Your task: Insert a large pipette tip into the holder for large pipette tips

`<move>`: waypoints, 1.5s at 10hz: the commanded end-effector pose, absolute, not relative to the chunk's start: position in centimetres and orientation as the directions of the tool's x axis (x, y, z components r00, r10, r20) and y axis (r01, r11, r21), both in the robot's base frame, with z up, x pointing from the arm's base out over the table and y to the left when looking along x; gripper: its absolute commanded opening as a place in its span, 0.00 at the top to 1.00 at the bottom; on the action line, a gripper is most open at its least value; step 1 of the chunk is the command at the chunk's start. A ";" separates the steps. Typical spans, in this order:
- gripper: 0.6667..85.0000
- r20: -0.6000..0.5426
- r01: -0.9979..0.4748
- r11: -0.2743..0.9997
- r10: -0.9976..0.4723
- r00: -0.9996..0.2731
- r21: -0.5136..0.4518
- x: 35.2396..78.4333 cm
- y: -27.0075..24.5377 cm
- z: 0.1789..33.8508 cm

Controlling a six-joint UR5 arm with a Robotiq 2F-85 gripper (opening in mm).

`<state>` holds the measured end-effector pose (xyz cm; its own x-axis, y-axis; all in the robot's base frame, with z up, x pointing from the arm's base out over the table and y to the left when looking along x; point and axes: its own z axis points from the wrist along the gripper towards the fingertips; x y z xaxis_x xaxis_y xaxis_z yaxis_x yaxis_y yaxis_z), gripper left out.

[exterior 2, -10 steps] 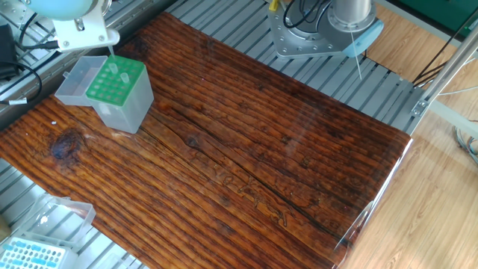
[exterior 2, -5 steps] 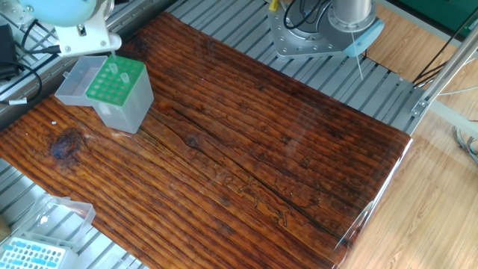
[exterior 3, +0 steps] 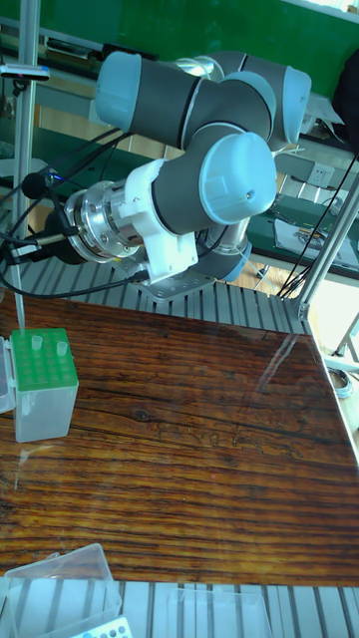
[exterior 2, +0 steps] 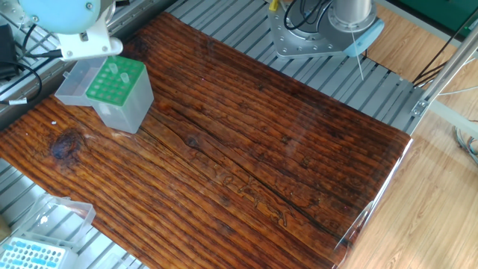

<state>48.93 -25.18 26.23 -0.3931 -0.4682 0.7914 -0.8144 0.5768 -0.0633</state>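
**Ana:** Below the end effector, nearly straight under it, stands the holder for large pipette tips. I'd guess the arm is parked there so a tip can go straight down into a hole.

**Ben:** Can you see the fingers?

**Ana:** No. Only a white bracket at the top left edge of the fixed view, and in the tall fixed view the wrist runs out of the left side. Whether it is wide, narrow or holding anything, I cannot tell.

**Ben:** And the large pipette tip?

**Ana:** Two pale tips stand upright in the green rack, in the row nearest the end effector. Which one is the task's tip, or whether another is in the grasp, I can't say.

**Ben:** Why is the clear lid hanging off to one side?

**Ana:** Folded back, it leaves the holes open from above.

**Ben:** The blue-racked box?

**Ana:** Far from the end effector, at the opposite bench corner, likely kept apart so the sizes aren't mixed up.
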 end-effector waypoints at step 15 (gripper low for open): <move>1.00 0.778 -0.811 0.578 -0.468 -0.419 -0.089 49.8 -24.0 23.9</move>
<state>49.76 -24.29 24.46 -0.4115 -0.4542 0.7901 -0.8130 0.5748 -0.0930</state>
